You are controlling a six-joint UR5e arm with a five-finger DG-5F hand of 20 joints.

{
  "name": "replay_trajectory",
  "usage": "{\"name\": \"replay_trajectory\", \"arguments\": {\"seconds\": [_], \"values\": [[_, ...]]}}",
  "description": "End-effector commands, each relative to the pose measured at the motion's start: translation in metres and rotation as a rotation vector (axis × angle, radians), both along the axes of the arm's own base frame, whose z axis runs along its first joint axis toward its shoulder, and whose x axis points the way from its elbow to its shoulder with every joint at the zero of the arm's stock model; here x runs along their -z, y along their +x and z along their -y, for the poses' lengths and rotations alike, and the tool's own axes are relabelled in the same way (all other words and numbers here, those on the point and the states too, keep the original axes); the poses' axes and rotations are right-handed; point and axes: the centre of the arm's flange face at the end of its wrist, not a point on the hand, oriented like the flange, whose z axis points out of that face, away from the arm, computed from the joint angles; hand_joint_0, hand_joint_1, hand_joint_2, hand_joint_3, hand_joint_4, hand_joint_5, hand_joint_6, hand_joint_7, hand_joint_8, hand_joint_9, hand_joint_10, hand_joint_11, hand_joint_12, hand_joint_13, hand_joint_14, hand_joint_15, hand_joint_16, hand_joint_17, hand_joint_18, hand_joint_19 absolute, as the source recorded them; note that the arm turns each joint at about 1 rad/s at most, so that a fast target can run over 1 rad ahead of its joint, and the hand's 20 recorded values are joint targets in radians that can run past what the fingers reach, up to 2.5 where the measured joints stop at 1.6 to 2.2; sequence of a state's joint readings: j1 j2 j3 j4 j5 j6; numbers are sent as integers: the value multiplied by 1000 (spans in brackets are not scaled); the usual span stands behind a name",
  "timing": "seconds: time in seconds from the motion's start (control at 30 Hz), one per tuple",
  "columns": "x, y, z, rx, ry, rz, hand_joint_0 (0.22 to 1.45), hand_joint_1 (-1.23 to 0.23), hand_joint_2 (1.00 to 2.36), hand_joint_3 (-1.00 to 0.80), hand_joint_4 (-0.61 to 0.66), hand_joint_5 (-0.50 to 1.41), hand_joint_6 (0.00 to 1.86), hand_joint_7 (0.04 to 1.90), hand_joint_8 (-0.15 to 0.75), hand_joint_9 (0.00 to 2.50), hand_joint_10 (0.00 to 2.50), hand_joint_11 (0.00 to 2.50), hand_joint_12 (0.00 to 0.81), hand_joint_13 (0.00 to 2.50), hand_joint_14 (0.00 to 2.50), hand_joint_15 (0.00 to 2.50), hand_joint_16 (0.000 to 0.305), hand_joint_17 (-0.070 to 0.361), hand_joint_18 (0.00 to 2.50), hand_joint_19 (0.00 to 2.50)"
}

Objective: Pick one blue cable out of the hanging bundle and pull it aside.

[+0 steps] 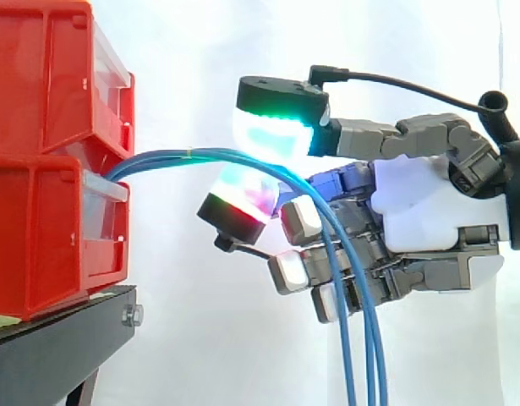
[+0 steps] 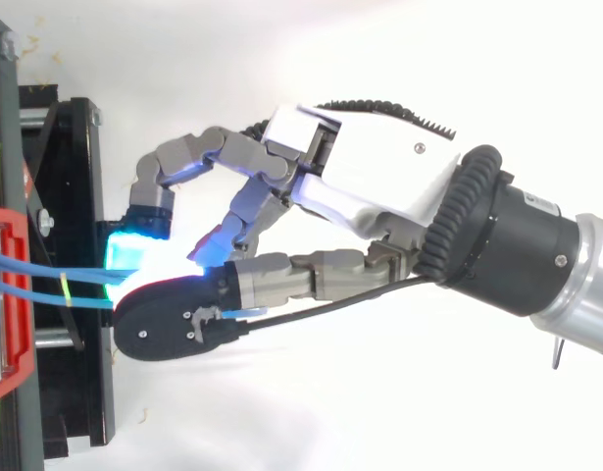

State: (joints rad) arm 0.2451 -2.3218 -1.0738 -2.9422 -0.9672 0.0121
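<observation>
Several blue cables (image 1: pixel 158 158) leave the gap between two stacked red bins (image 1: pixel 48 85), arch to the right and hang down (image 1: pixel 361 355) in front of the hand. The hand (image 1: pixel 429 203) reaches in from the right. One glowing pad (image 1: pixel 272 127) sits above the arch and another (image 1: pixel 238 199) below it, closing on a blue cable between them. Its other fingers are curled behind the hanging strands. In the top view two blue cables (image 2: pixel 46 265) run from the bin edge (image 2: pixel 7 294) into the glowing pads of the hand (image 2: pixel 360 186).
The red bins rest on a black stand (image 1: pixel 48 347), whose frame (image 2: pixel 80 196) lies just left of the fingertips in the top view. A white curtain lies behind. Open room lies below the hand.
</observation>
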Motion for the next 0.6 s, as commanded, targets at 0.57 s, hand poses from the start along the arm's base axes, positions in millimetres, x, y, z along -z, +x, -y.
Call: {"name": "replay_trajectory", "arguments": {"seconds": [0.57], "values": [[-1,0,7,8,9,6,796,-897,1000,-500,12,-117,944,1425,324,1364,26,1067,319,1115,25,716,48,109,1014,651]]}}
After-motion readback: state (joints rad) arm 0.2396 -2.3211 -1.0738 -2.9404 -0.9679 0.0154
